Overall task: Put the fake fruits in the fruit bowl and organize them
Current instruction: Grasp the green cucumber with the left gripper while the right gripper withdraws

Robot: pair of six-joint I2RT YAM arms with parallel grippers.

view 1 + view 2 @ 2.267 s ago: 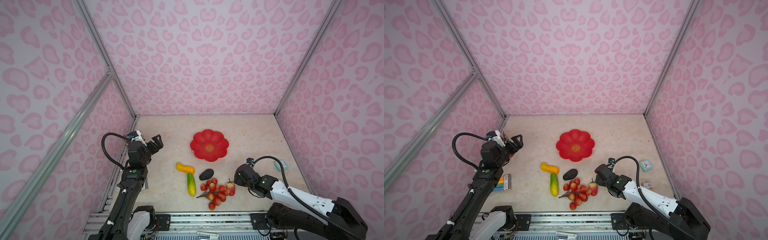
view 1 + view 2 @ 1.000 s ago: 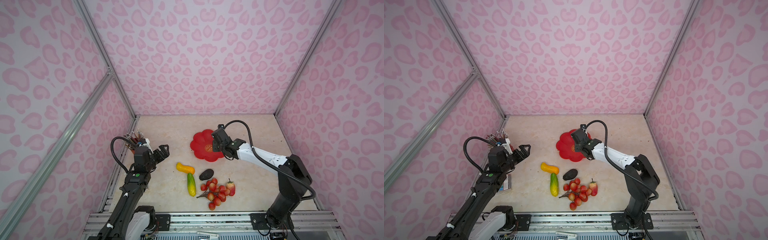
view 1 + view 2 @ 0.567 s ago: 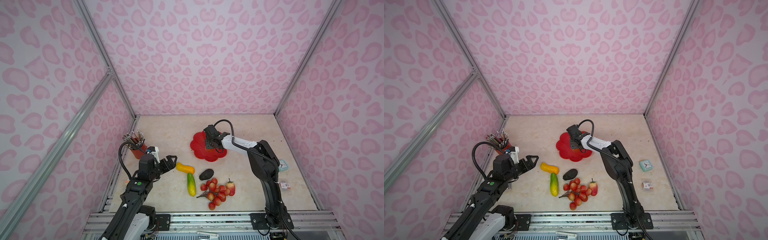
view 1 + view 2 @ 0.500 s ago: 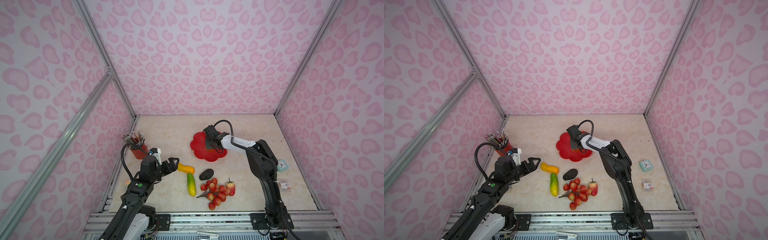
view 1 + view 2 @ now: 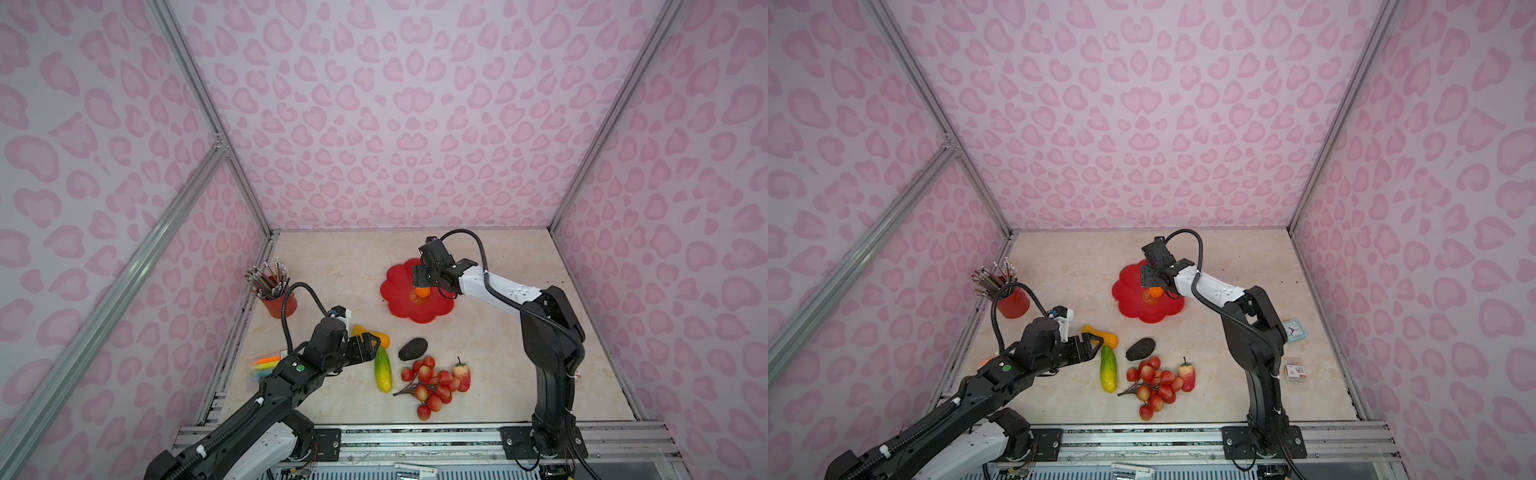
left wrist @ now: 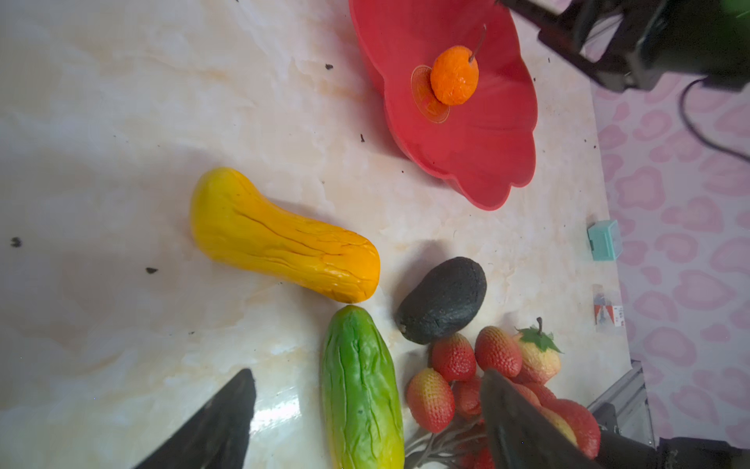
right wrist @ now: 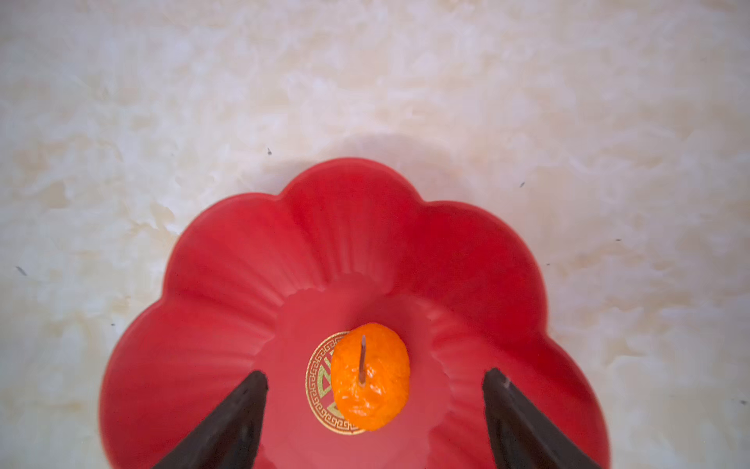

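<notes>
The red scalloped fruit bowl (image 5: 399,309) (image 5: 1133,307) (image 7: 243,264) holds the small orange (image 5: 423,292) (image 7: 369,377), lying free on its gold emblem. My right gripper (image 5: 424,286) (image 7: 375,373) hovers open just above it, a finger on each side and neither touching. My left gripper (image 5: 374,349) (image 6: 367,375) is open and empty, hovering by the far, green end of the green-yellow oblong (image 5: 383,372) (image 6: 361,385). The gourd (image 5: 382,338) (image 6: 284,239), avocado (image 5: 412,348), berry cluster (image 5: 430,386) and strawberry (image 5: 462,375) lie on the table.
A red pencil cup (image 5: 282,301) stands at the left wall, with a highlighter pack (image 5: 266,365) partly hidden behind my left arm. A teal clock (image 5: 1293,330) and a small packet (image 5: 1295,371) lie near the right wall.
My right gripper has opened and let go of the small orange, which now rests in the bowl. My left arm has moved right and down to the green-yellow oblong.
</notes>
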